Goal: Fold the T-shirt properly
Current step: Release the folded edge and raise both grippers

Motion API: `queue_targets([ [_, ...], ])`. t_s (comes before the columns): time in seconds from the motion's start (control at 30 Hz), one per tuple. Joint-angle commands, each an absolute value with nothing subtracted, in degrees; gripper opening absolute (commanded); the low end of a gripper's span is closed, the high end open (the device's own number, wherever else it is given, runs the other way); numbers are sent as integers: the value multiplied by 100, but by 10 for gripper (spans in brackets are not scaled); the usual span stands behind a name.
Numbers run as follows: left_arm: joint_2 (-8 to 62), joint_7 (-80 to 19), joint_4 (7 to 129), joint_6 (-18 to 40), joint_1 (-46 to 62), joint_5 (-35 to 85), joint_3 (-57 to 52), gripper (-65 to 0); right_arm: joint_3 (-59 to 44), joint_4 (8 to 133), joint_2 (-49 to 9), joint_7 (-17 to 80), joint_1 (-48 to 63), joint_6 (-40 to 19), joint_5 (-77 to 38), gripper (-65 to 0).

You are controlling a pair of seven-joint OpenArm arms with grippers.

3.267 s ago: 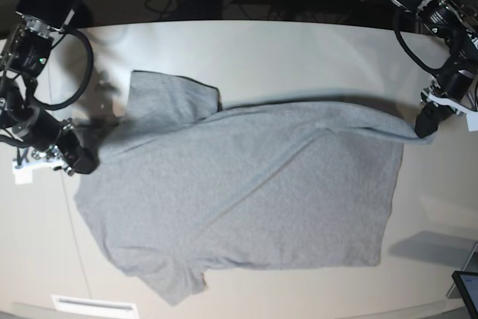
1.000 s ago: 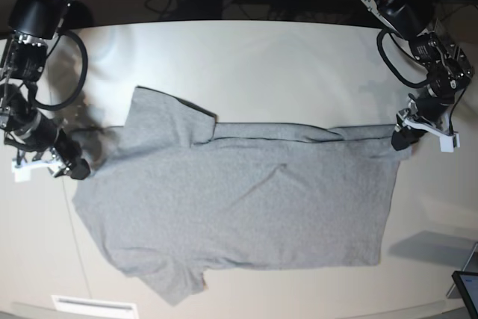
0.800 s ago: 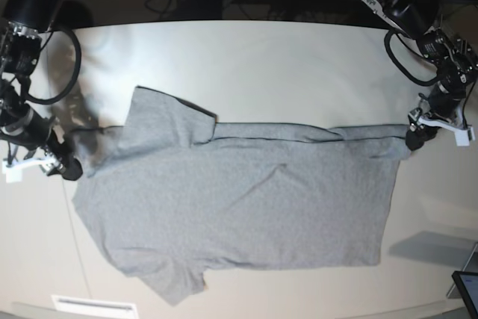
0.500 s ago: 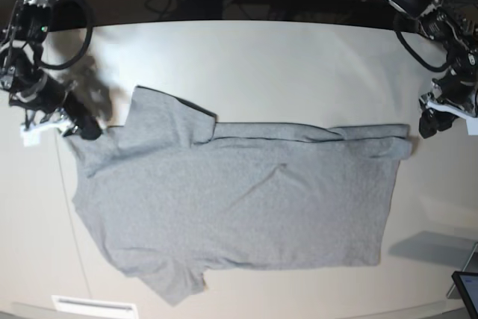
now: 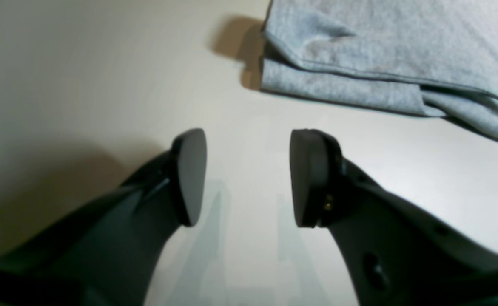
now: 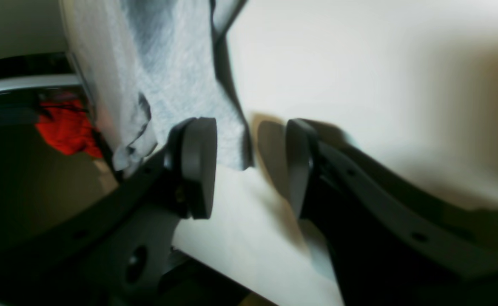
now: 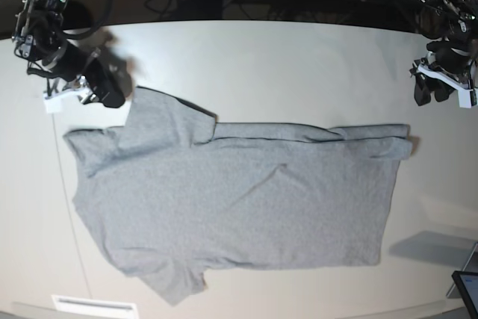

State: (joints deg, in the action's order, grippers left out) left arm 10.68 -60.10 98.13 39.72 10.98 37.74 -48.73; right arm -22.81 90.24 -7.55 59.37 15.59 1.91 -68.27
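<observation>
Lying flat lengthwise across the table [image 7: 246,57], the T-shirt [image 7: 239,199] points collar-end toward the right arm; both jaws released.

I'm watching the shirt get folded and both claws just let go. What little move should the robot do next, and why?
Probably close the right gripper on the T-shirt sleeve: it hovers open at that sleeve, which sticks out unfolded, while the left gripper hangs open over bare table.

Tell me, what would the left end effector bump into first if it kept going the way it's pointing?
Probably the folded corner of the T-shirt. The left end effector is open over bare table, and the shirt lies ahead, slightly to one side.
</observation>
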Motion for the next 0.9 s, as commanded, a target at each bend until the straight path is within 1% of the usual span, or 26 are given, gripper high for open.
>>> queue_targets([
  [0.0,1165,-5859,9930,4000,1112,3890,-4901,-339,-2264,9086,-725,6079,1560,215,-6730,-392],
  [0.13,1165,-5877,9956,4000,1130,3899,-4892,-339,-2255,9086,-488,6264,1543,215,-6730,-393],
  [0.2,1165,-5886,9956,4000,1130,3899,-4892,-339,-2246,9086,-462,6281,1534,215,-6730,-395],
  [0.73,1165,-5886,9956,4000,1138,3899,-4910,-339,-2246,9068,-444,6290,1270,198,-6730,-399],
  [0.77,1165,-5886,9956,4000,1138,3899,-4910,-339,-2246,9068,-444,6290,1270,198,-6730,-403],
  [0.8,1165,-5886,9956,4000,1138,3899,-4910,-339,-2246,9068,-444,6290,1270,198,-6730,-425],
  [0.87,1165,-5886,9938,4000,1130,3899,-4910,-339,-2246,9068,-444,6290,1270,189,-6730,-490],
])
